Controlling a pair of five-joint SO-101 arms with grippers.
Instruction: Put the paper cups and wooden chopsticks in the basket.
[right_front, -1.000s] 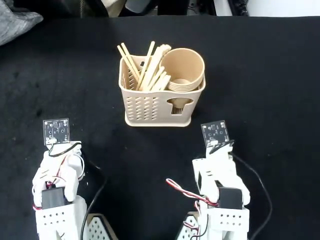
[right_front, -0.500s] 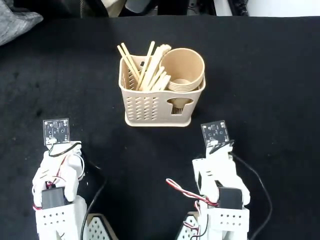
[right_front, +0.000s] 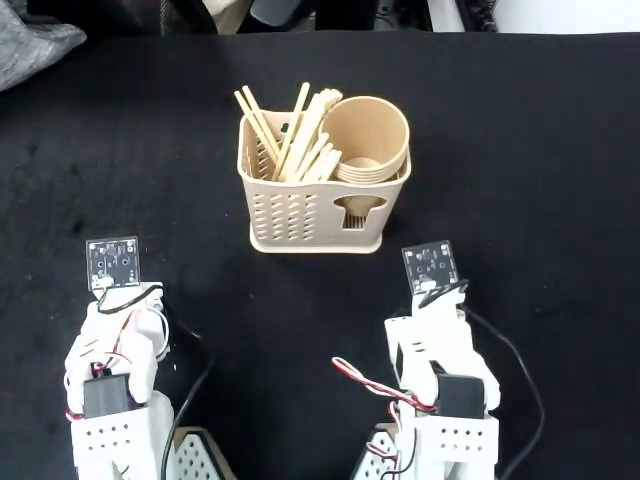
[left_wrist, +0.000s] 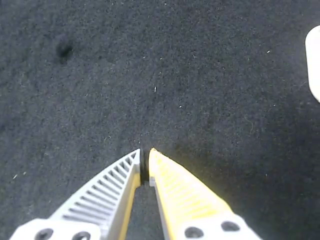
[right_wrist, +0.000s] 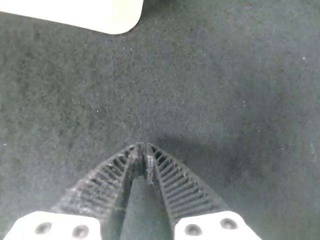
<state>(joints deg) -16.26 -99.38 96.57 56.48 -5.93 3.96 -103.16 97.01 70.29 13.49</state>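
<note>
A cream perforated basket (right_front: 300, 215) stands at the middle of the black table. Its left compartment holds several wooden chopsticks (right_front: 295, 135) standing on end. Its right compartment holds stacked tan paper cups (right_front: 368, 140). Both arms are folded back at the near edge, well short of the basket. My left gripper (left_wrist: 145, 152) is shut with nothing in it, its tips just above the cloth. My right gripper (right_wrist: 142, 147) is shut and empty too. A corner of the basket (right_wrist: 90, 12) lies beyond the right gripper, and an edge of the basket (left_wrist: 314, 62) shows past the left one.
Black cloth (right_front: 520, 150) covers the whole table. A grey fabric bundle (right_front: 35, 40) lies at the far left corner. Each arm carries a small circuit board, one on the left (right_front: 112, 262) and one on the right (right_front: 431, 266).
</note>
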